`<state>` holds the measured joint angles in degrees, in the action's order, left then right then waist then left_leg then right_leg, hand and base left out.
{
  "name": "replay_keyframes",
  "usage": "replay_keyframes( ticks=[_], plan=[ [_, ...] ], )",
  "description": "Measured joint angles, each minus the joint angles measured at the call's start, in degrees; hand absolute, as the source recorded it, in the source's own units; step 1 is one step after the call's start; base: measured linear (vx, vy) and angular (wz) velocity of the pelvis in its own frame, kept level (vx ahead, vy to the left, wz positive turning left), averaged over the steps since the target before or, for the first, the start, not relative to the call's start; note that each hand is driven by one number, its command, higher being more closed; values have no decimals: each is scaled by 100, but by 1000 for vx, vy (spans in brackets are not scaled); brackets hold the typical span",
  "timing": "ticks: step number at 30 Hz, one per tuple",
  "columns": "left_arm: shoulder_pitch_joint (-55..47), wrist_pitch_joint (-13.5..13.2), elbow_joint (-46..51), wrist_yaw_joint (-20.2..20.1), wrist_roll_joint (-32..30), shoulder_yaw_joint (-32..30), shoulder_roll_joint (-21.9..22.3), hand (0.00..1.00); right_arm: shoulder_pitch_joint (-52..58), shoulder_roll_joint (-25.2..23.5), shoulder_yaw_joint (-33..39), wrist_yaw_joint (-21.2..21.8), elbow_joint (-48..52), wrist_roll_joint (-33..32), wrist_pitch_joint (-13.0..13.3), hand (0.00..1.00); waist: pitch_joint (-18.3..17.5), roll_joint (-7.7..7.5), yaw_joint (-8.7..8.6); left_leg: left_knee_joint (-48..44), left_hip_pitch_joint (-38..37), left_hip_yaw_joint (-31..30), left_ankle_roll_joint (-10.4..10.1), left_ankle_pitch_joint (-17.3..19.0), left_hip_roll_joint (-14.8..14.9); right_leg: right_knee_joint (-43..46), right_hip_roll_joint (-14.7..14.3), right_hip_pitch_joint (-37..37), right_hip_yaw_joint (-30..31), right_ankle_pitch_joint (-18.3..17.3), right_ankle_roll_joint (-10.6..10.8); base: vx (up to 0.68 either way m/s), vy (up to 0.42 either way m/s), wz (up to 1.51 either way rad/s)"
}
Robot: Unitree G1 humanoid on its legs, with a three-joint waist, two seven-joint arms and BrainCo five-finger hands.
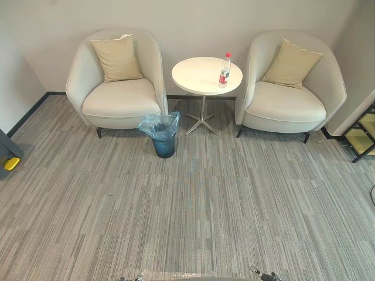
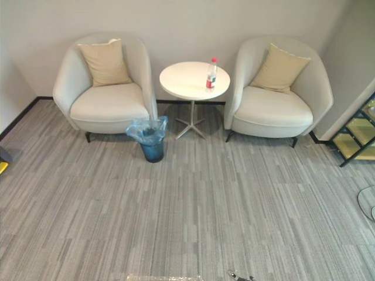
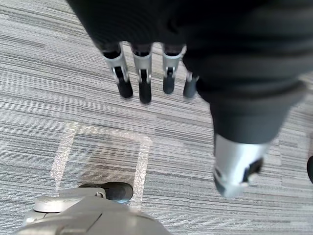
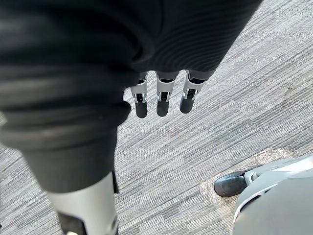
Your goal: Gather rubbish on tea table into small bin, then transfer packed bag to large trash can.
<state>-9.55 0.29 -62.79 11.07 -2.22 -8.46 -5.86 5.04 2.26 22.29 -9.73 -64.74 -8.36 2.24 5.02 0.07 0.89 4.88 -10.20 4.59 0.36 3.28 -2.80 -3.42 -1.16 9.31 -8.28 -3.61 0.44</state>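
the left hand (image 3: 161, 39) hangs over the grey striped carpet (image 1: 193, 205), its fingers (image 3: 144, 78) straight and loosely spread, thumb apart, holding nothing. below it a pale taped square (image 3: 100, 147) marks the carpet. the right hand (image 4: 146, 44) hangs over the same carpet, its fingers (image 4: 164, 95) straight and side by side, also empty.

well beyond a bare stretch of carpet stands the small bin (image 1: 163, 143), dark blue and lined with a blue bag (image 1: 158, 124) whose edge is ruffled out over the rim. it stands on the floor just beside the front corner of the left armchair (image 1: 120, 99) and near the foot of the tea table.

behind it the round white tabletop (image 1: 196, 75) rests on a thin metal stem. the bottle (image 1: 224, 70), clear with a red cap and red label, stands upright near the tabletop's right edge.

the right armchair (image 1: 287, 102) stands on the table's other side. each cream chair holds a tan cushion (image 1: 117, 57) against its back, by the wall.
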Motion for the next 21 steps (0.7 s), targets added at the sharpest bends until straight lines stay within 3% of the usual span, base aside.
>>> replay_keyframes(
  ticks=[21],
  plan=[
    [1, 4, -39, -9, -1, 56, -14, 0, 0, -1, 3, 2, -27, 2, -10, 0, -13, -14, 3, 1, -6, 21, 0, 0, 0, -96, -2, 54, 5, 50, 7, 0, 0, 0]
  ],
)
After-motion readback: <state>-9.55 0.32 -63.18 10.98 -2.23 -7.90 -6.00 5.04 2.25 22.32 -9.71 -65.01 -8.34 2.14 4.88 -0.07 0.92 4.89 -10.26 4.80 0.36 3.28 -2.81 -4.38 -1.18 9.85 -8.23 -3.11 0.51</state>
